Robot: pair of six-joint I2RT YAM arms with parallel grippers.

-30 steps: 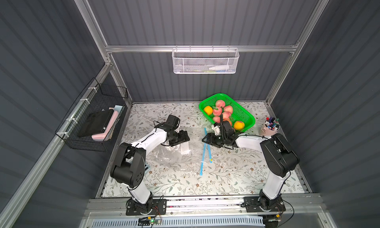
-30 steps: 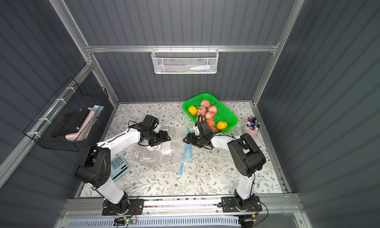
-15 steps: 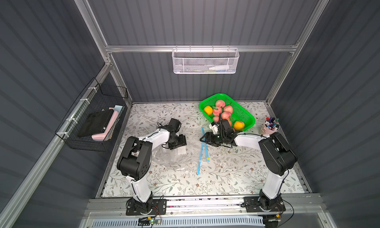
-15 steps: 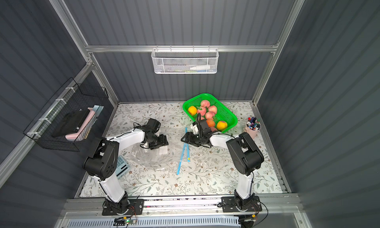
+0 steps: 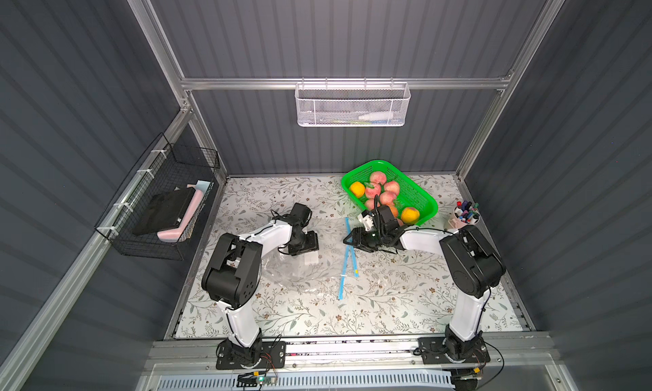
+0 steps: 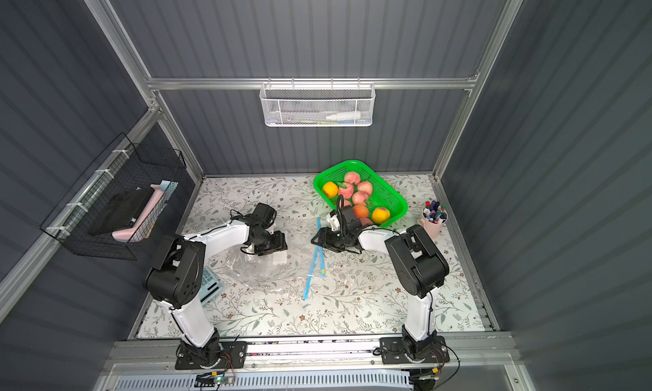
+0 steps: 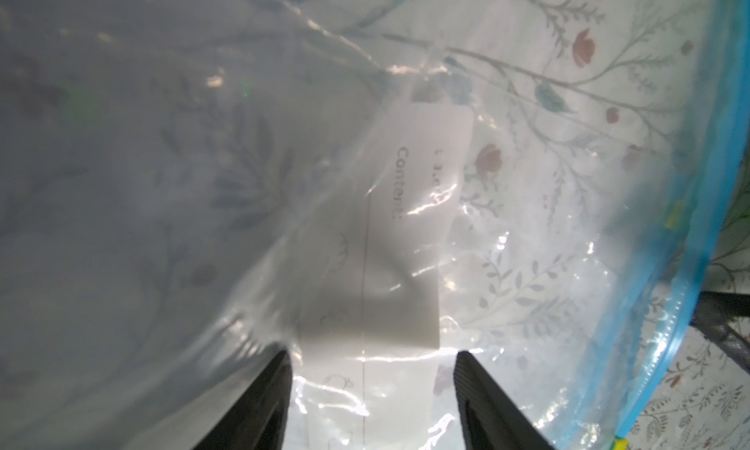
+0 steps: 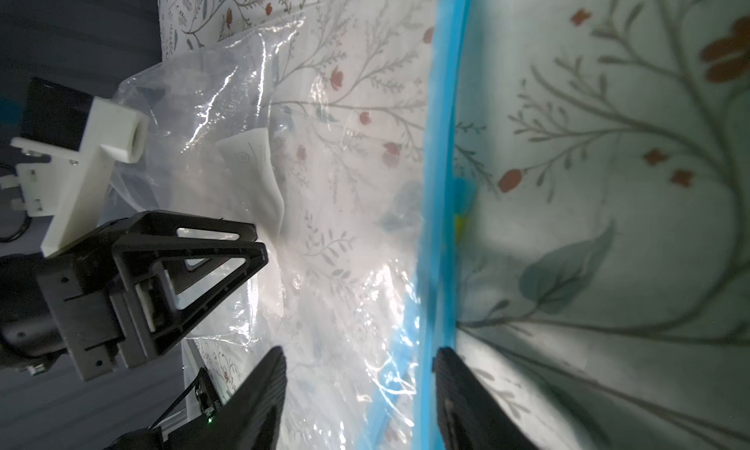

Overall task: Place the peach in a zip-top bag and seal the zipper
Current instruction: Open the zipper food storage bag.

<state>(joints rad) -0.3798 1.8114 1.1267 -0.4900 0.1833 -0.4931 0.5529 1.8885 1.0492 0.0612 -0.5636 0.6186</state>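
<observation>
While the peaches (image 5: 388,197) sit in the basket (image 5: 418,195) at back right, next to two yellow fruit (image 5: 410,214), the bag (image 5: 300,278) lies crumpled on the table (image 5: 388,301) between the arms. Zipper (image 5: 348,262) edge faces the right arm. Its two blue strips splay apart, so it isn't sealed.

Right gripper (image 8: 359,354) is low at the zipper's back part, just beside the basket. Jaws stand at a medium gap, nothing clamped. One finger is touching or just beside the blue strip, can't tell which.

Left gripper (image 7: 373,354) is down over the bag's white label (image 7: 406,233). Similar gap, with plastic and label between the tips, not pinched.

Both top views show the grippers facing each other, near but apart. Pen cup (image 5: 465,214) stands at the right edge, well apart from the bag.
</observation>
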